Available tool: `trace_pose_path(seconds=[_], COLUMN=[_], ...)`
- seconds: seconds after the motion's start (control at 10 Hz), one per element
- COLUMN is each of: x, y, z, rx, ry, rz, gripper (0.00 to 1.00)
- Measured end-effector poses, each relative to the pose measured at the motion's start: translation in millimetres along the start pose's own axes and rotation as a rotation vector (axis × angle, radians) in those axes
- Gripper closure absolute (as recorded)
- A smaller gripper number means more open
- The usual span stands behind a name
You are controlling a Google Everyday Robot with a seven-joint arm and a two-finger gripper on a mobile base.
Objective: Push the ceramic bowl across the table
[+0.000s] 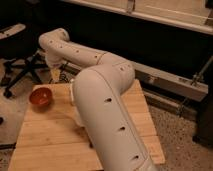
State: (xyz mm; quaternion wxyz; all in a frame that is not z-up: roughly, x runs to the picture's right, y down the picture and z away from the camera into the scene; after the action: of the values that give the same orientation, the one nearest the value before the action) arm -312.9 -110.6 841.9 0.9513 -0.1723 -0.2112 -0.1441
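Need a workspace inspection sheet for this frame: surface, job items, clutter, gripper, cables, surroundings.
Surface: wooden table, planks bare at front left.
Job's things: ceramic bowl upright near the left edge.
Clutter: white bottle and cup, partly showing; the arm hides mid-table.
Gripper: gripper hangs at the far edge, behind the bowl, apart from it.
Cables: dark ones on the floor behind the table's far edge.
Surroundings: office chair left, speckled floor right.

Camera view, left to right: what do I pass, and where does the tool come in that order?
Office chair → ceramic bowl on the table → tool, over the table's far edge just right of the bowl → white arm link → slanted metal strut.
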Motion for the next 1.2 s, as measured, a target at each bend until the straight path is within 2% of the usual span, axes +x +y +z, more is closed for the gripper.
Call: trace_pose_path(seconds=[0.1,0.4,0.8,0.9,1.2], x=[-3,-22,-37,-40,-55], y=[0,-6,-17,-19,-25], z=[6,22,50,58,83], rx=[0.002,0.012,0.021,0.019,0.008], ry=[0.012,0.053,0.088,0.088,0.077], rz=[-0.008,-0.038,-0.032,-0.03,-0.038], gripper=[0.24,0.54,0.94,0.99,1.0])
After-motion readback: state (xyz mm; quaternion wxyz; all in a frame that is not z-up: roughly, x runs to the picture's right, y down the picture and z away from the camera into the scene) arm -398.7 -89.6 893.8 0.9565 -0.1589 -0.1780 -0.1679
